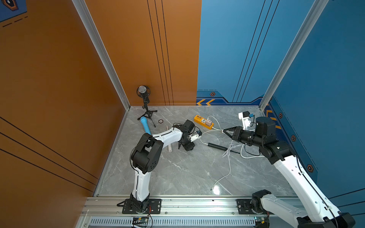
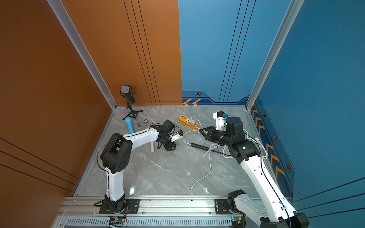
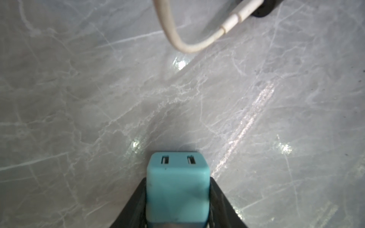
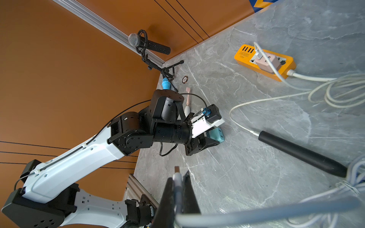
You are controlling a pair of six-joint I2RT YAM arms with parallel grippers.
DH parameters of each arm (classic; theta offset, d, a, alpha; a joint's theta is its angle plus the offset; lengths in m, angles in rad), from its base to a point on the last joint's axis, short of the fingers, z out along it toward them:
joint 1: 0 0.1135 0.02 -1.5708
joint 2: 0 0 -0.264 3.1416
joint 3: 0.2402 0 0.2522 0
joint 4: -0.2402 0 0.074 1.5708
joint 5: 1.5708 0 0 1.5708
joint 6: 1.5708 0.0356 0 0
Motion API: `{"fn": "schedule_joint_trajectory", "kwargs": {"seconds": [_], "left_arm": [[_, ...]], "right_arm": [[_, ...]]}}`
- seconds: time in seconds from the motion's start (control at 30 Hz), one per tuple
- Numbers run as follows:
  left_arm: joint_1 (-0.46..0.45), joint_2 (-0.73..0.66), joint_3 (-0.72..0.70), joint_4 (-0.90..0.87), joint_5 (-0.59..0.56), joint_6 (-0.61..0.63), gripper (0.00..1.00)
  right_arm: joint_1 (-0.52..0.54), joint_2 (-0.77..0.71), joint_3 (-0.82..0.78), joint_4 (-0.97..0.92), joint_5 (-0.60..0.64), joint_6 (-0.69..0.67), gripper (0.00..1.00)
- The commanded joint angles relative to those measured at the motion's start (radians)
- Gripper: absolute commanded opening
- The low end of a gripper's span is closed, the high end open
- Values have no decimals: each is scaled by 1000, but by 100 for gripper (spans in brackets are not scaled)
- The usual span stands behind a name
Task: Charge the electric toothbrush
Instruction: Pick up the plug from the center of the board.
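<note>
Item – black toothbrush handle (image 1: 217, 146). We find it lying flat on the grey marble table (image 1: 177, 173), near the middle, between the two arms. In both top views its long axis runs slantwise. The blunt end lies farther back and points toward the left arm. The thin tip (image 1: 237, 152) lies nearer the front and points toward the right arm. A white cable (image 1: 200, 138) is plugged into the blunt end and loops away over the table.

Left gripper (image 3: 178, 180) – fingers pressed against both sides of a teal charger block (image 4: 215, 134), whose two slots face outward. The block is low over the table, well apart from the handle; we cannot tell whether it touches the surface.

Right gripper (image 1: 224, 130) – fingers together on a USB plug (image 4: 177, 178). The plug's metal end sticks out past the fingertips, and its cable trails back between the fingers. The tip hangs just behind the handle.

Orange power strip (image 1: 203, 122) – toward the back of the table, with a pink adapter (image 1: 208, 122) seated in it.

Other pieces: a pale toothbrush (image 4: 187, 100), partly hidden by the left arm; a blue tube (image 1: 145, 125) lying on the table; a microphone (image 1: 142, 92) on a tripod in the back corner.
</note>
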State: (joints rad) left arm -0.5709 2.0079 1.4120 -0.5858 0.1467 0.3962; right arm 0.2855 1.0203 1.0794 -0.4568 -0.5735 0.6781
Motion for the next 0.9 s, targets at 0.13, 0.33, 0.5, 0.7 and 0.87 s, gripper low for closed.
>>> {"fn": "schedule_joint_trajectory", "kwargs": {"seconds": [0.13, 0.33, 0.5, 0.7, 0.87], "left_arm": [[-7, -7, 26, -49, -11, 5, 25], [-13, -243, 93, -36, -107, 68, 25], [-77, -494, 76, 99, -249, 325, 24], [-208, -719, -176, 605, -501, 784, 21], [-284, -783, -345, 988, -547, 1152, 7]], "right_arm": [[-19, -17, -11, 4, -22, 11, 2], [-91, 12, 11, 4, -28, 107, 0], [-82, 76, 107, 42, -67, 209, 1], [-7, 131, 221, 161, -91, 351, 1], [77, 167, 287, 206, -73, 397, 1]]}}
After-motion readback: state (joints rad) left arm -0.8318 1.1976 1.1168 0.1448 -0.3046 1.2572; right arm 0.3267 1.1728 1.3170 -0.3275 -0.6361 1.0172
